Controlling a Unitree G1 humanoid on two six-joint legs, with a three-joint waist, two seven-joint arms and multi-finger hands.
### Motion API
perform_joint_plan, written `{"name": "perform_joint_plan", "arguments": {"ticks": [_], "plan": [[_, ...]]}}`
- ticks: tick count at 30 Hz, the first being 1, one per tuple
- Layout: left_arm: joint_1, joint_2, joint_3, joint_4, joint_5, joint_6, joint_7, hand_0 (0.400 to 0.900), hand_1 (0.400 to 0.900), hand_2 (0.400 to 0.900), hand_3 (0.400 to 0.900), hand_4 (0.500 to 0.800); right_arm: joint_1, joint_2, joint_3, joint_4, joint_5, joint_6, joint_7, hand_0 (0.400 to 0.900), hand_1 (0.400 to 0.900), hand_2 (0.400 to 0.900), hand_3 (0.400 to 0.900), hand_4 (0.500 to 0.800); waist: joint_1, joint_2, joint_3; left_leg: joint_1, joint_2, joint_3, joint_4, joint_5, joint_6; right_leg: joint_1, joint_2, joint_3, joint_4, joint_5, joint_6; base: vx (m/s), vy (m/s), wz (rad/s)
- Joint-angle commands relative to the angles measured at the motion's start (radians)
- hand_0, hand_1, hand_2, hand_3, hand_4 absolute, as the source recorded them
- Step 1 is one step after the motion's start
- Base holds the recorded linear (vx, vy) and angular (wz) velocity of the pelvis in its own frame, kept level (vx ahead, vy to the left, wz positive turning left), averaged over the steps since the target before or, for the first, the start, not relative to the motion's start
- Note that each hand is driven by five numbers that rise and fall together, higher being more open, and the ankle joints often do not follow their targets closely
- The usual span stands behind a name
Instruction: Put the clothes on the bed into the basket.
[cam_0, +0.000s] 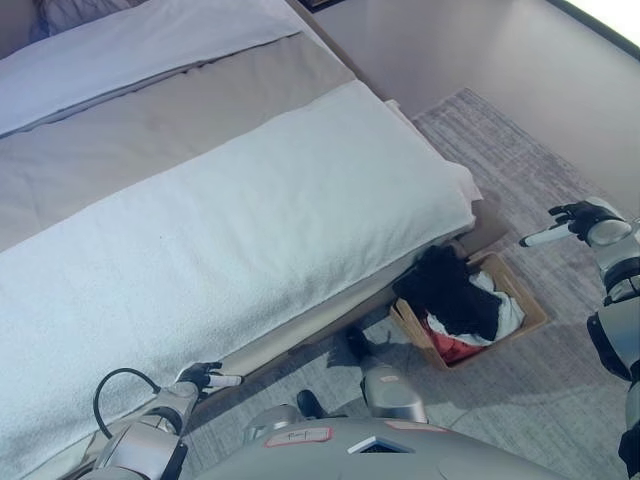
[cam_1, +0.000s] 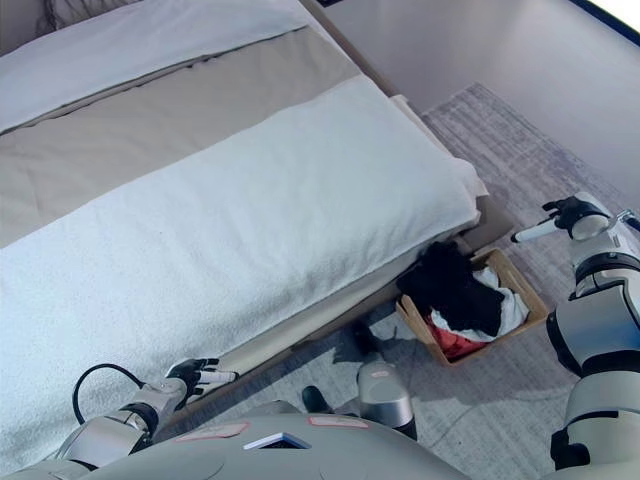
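Clothes (cam_0: 458, 300) lie heaped in the basket (cam_0: 528, 310) on the floor at the foot-side of the bed (cam_0: 180, 150), not on the bed itself: a black garment piled highest, white cloth to its right, a patch of red beneath. No loose garment shows anywhere on the mattress from either eye.

Bed first, as the largest thing: it fills the upper left of both views, with a grey-beige cover, a pale pillow or sheet band along the top, and a broad white blanket (cam_0: 250, 240) spread across the near half, its edge hanging over the side. A grey rug (cam_0: 520, 160) covers the floor to the right, and the basket, a low brown open-topped box, sits just beside the bed's lower corner, partly on that rug.

Right hand (cam_0: 570, 222) hangs well apart from the basket, raised above the rug, holding nothing; its fingers look relaxed with one white-tipped finger pointing toward the bed. Left hand (cam_0: 207, 377) is low at the near edge of the blanket, fingers spread and loose, gripping nothing so far as I can tell.

Judging by how things lie, the loading step looks done or nearly so. The next move calls for a check of the bed surface for anything missed, perhaps hidden in the blanket's folds.
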Motion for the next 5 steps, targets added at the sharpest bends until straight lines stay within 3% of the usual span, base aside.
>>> {"name": "perform_joint_plan", "arguments": {"ticks": [1,5], "plan": [[-0.006,0.058,0.011,0.026,0.027,-0.003,0.020,0.900,0.900,0.900,0.900,0.800,-0.109,-0.084,0.033,0.034,-0.029,-0.022,-0.052,0.900,0.900,0.900,0.900,0.800,0.017,-0.004,-0.027,-0.053,0.018,-0.113,0.095,-0.106,0.011,-0.015,-0.023,-0.019,0.051,-0.035,0.068,0.01,-0.007,0.10],[-0.004,0.046,0.008,0.019,0.020,-0.004,0.019,0.900,0.900,0.900,0.900,0.800,-0.099,-0.083,0.026,0.033,-0.024,-0.023,-0.054,0.900,0.900,0.900,0.900,0.800,0.022,-0.007,-0.027,-0.054,0.021,-0.117,0.097,-0.105,0.009,-0.009,-0.027,-0.027,0.050,-0.040,0.065,0.00,-0.008,0.06]]}}
